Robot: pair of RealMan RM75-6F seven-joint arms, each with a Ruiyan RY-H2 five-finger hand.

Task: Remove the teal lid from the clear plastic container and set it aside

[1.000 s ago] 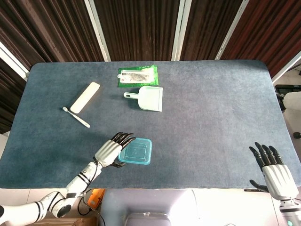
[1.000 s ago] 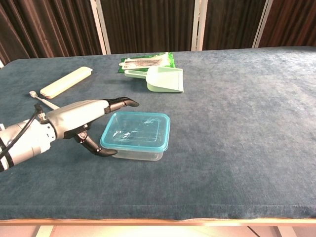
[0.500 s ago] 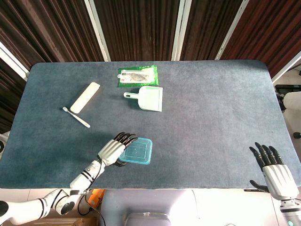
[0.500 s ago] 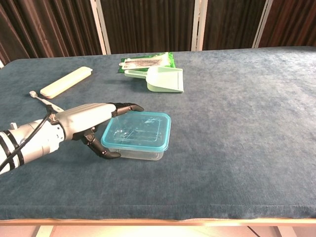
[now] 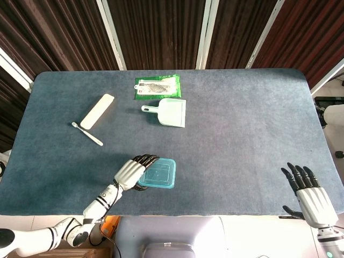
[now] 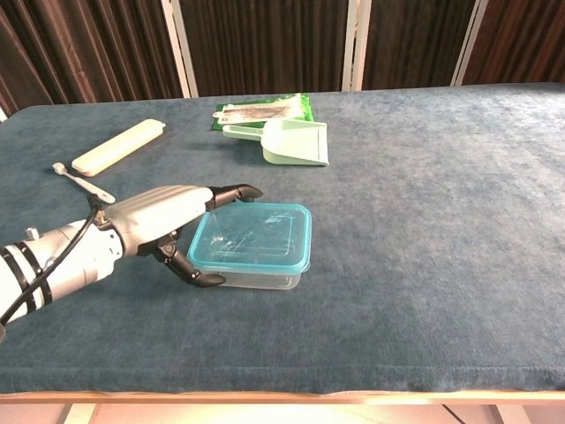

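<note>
Since the earlier frames, my left hand [image 6: 172, 221] has advanced to the right and pushed the clear plastic container [image 6: 256, 258] with it; the container now sits slightly further right on the tabletop [image 6: 424, 194]. My right hand [image 5: 310, 194] has shifted only slightly at the near right edge.

My left hand is at the container's left side. Its fingers [image 6: 231, 193] reach over the left rim of the teal lid [image 6: 254, 236], and the thumb [image 6: 199, 275] curls below at the near left corner. I cannot tell whether the grip is closed on the lid or only touching it. The lid is seated on the container, slightly skewed.

My right hand is spread, palm down, holding nothing, well apart from the container. It shows only in the head view, where the frame edge cuts off its wrist.

Surrounding items, all well apart from the container:
- a pale green dustpan [image 5: 167, 112] at the far centre;
- a green packet [image 5: 157, 86] just behind the dustpan;
- a cream case [image 5: 98, 110] at the far left;
- a white toothbrush [image 5: 87, 134] just beside the case.

Nothing stands on the tabletop to the right of the container. The container's left wall is hidden behind my left hand. The contents of the container are hard to make out through the lid.
</note>
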